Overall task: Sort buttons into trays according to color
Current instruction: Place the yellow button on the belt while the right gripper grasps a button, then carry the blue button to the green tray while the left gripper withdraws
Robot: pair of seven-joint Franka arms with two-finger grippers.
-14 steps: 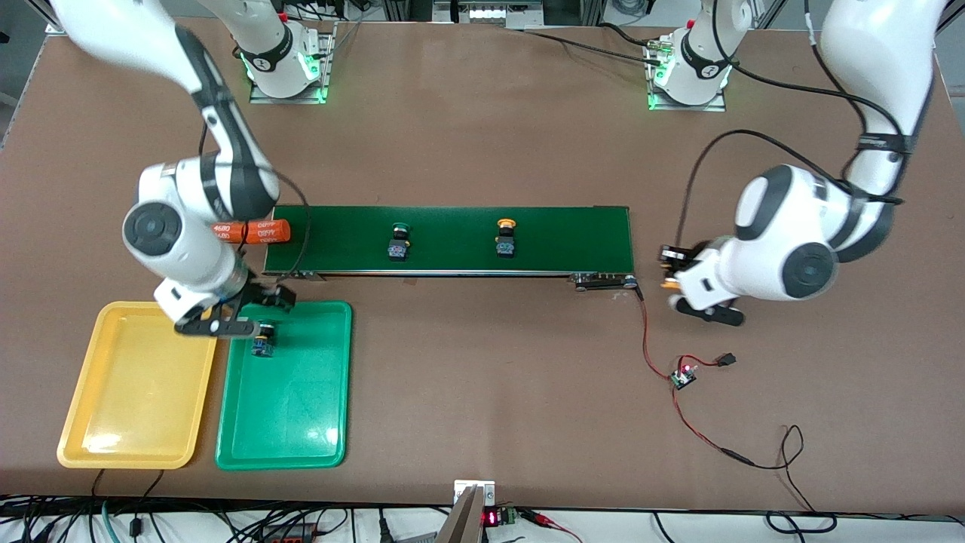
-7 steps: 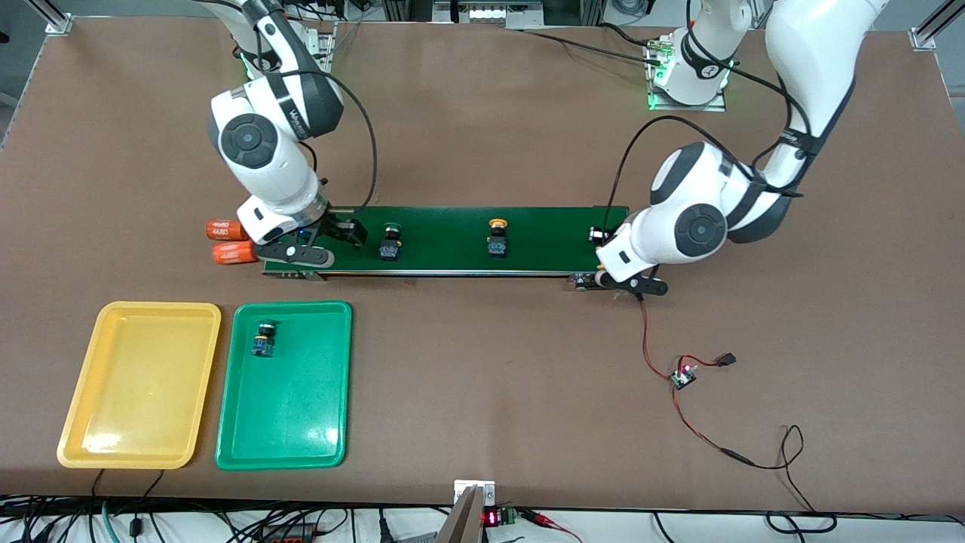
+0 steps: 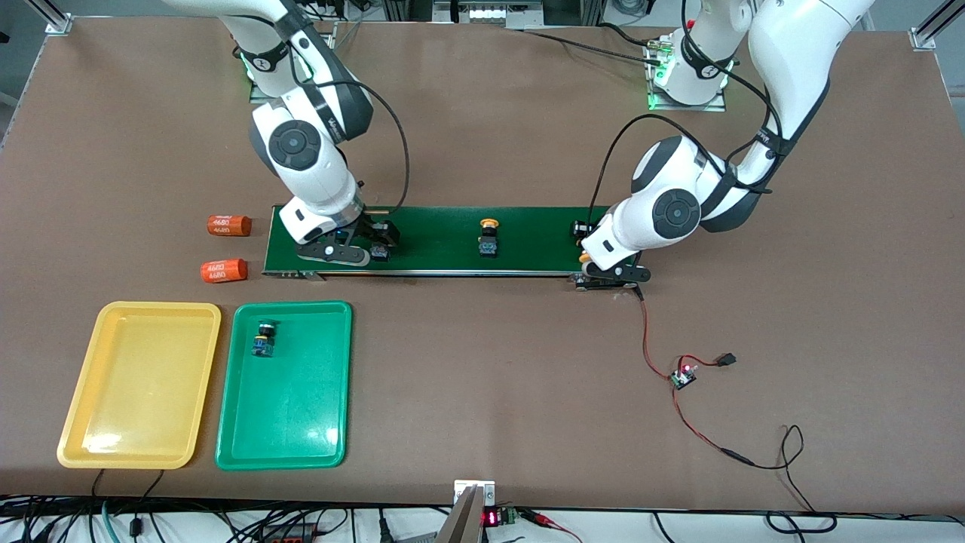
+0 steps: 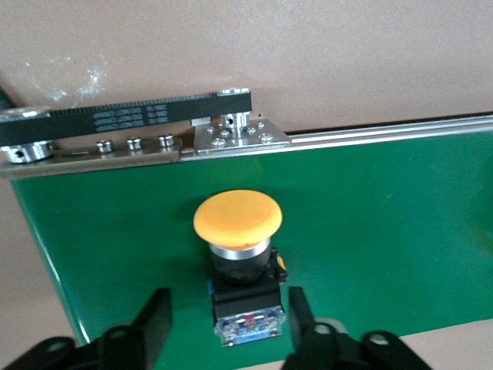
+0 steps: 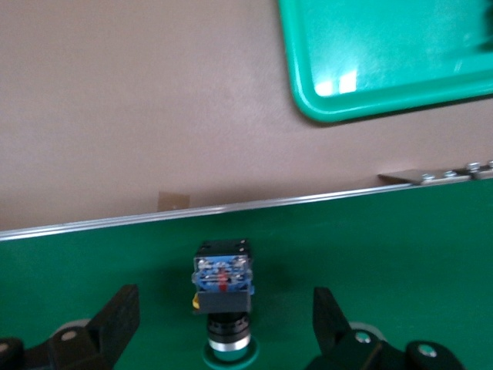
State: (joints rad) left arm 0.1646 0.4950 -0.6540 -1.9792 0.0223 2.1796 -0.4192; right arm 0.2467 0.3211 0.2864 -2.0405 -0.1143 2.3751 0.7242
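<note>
Hovering low over the dark-green conveyor belt (image 3: 452,240), both grippers are lined up on a button each. The right gripper (image 3: 354,249) sits over the belt end toward the right arm's end of the table, fingers spread wide with nothing held; in the right wrist view the green-capped button (image 5: 223,297) lies midway between the 2 open fingers (image 5: 115,316), clear of both, its long axis running back toward the wrist, blue body outward and green cap nearest the camera. Closing across that axis should catch the body squarely, I'd judge.

The left gripper (image 3: 603,260) is over the other belt end, also open and empty; its wrist view shows a yellow-capped button (image 4: 239,254) between the fingers (image 4: 154,312), far closer to them, cap pointing away.

A second yellow-capped button (image 3: 488,235) stands mid-belt, reached by neither arm. 1 green-capped button (image 3: 264,339) already lies in the green tray (image 3: 332,422); the yellow tray (image 3: 136,392) holds none. 2 orange cylinders (image 3: 228,225) lie on the table (image 3: 482,392) beside the belt.
</note>
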